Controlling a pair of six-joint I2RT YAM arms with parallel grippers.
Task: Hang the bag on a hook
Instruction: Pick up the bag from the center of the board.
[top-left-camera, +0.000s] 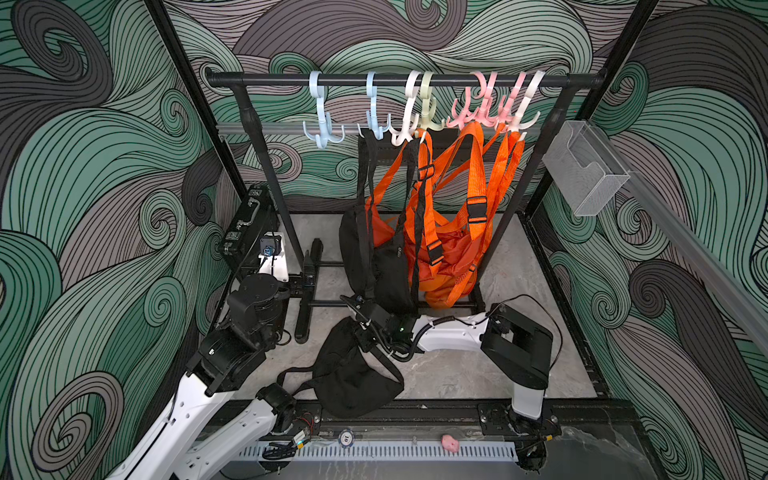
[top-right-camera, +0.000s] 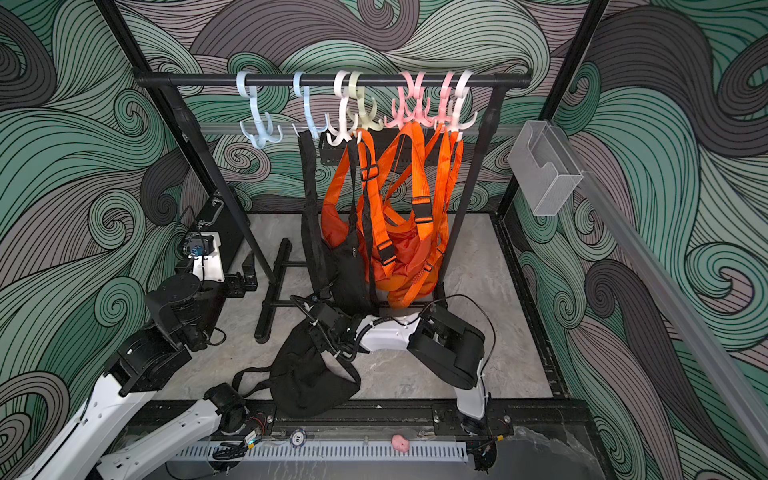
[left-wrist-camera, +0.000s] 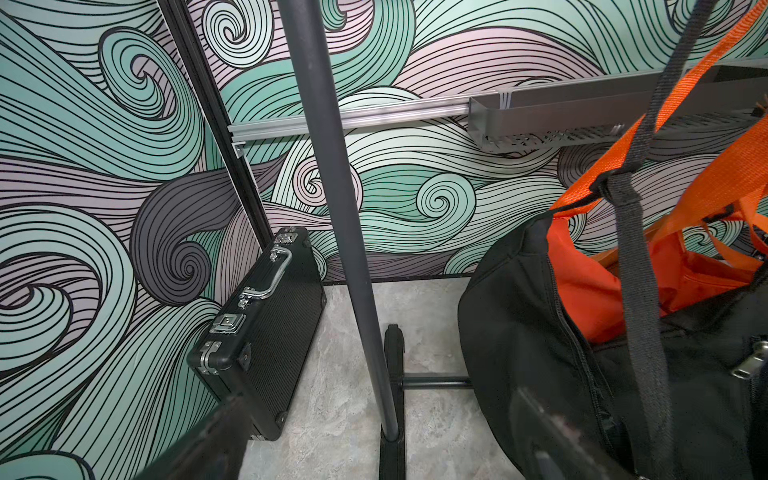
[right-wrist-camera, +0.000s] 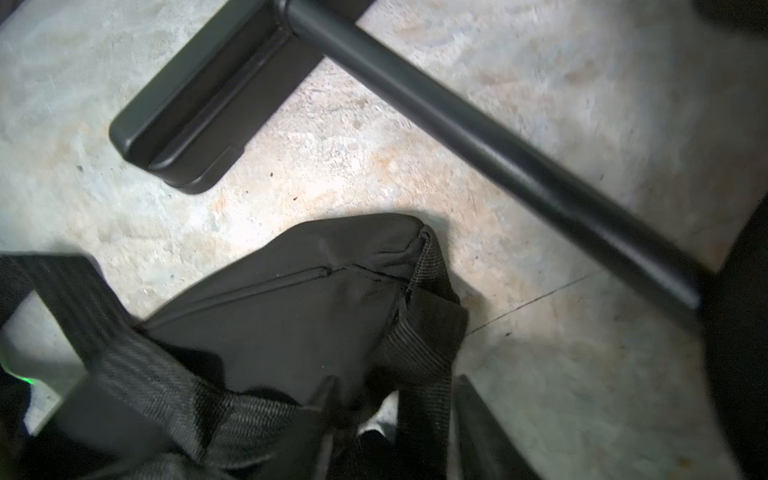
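In both top views the right gripper (right-wrist-camera: 286, 428) sits low over the black bag (top-left-camera: 353, 374), and its own wrist hides the fingertips. In the right wrist view the fingers (right-wrist-camera: 482, 436) are blurred and cut off at the frame edge. The bag's woven strap (right-wrist-camera: 166, 382) lies between them, but I cannot tell whether they grip it. The left gripper (top-left-camera: 311, 264) stands wide apart and holds nothing, just beside the rack (top-left-camera: 399, 79) post nearest the black case (top-left-camera: 245, 224).

The black bag lies slumped on the floor just in front of the rack's base. Its upper end is under the right gripper and its strap loops away from the rack.

Hooks (top-left-camera: 322, 120) hang along the rack's bar. A hung black bag (top-left-camera: 374, 257) and orange bags (top-left-camera: 449, 257) hang from several of them. Their straps are so tangled that the number of orange bags is unclear, and the hung black bag covers part of the orange fabric.

The black case leans against the wall beside the rack, latched shut, so its contents are hidden. A grey mesh bin (top-left-camera: 582, 170) is fixed to the wall rail on the rack's opposite side.
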